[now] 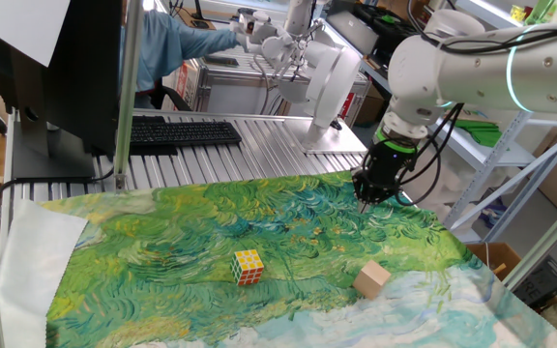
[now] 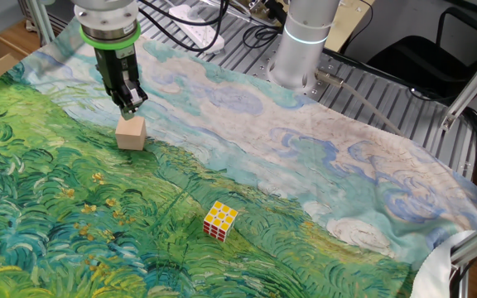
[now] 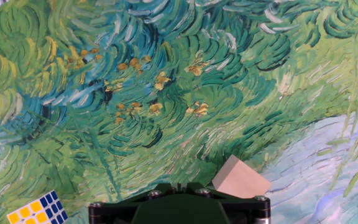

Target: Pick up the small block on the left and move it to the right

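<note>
I see my gripper [image 2: 131,101], fingers drawn narrow and holding nothing, above the small block [image 2: 131,132], puzzle cube [image 2: 220,220] at its 4 o'clock, open cloth [image 2: 321,174] between.

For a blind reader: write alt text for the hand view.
A plain tan wooden block lies on a cloth painted with swirling green and blue strokes, just above the dark gripper body at the bottom edge. A corner of a multicoloured puzzle cube shows at lower left.

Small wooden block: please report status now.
Gripper above, empty, jaws near together. Plain light-tan wooden cube on painted cloth, ungrasped. Multicoloured puzzle cube apart, not in way.
</note>
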Controlling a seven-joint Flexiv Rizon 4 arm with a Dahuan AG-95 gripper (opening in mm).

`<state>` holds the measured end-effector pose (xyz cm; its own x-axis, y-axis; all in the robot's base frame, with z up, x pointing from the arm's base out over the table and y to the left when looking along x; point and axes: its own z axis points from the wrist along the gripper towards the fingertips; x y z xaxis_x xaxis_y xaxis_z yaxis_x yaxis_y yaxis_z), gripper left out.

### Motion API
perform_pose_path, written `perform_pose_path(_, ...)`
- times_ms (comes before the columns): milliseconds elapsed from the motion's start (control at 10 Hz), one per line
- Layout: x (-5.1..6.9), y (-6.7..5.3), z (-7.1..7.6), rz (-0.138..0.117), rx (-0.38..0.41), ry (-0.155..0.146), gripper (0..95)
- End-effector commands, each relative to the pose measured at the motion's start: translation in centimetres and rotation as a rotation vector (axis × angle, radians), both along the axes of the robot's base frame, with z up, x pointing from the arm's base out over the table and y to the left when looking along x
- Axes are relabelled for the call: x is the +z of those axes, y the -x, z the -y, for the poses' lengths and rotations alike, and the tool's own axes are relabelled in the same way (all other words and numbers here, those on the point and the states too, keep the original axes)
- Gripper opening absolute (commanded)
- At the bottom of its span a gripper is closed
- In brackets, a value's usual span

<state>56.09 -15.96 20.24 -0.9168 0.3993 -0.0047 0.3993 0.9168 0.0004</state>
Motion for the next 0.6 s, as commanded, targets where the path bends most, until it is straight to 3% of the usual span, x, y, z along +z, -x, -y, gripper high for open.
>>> perform_pose_path(100, -0.02, 0.04, -0.01, 0.001, -0.032, 0.0, 0.0)
perform_pose_path(600, -0.02, 0.04, -0.01, 0.004, -0.13, 0.002, 0.0)
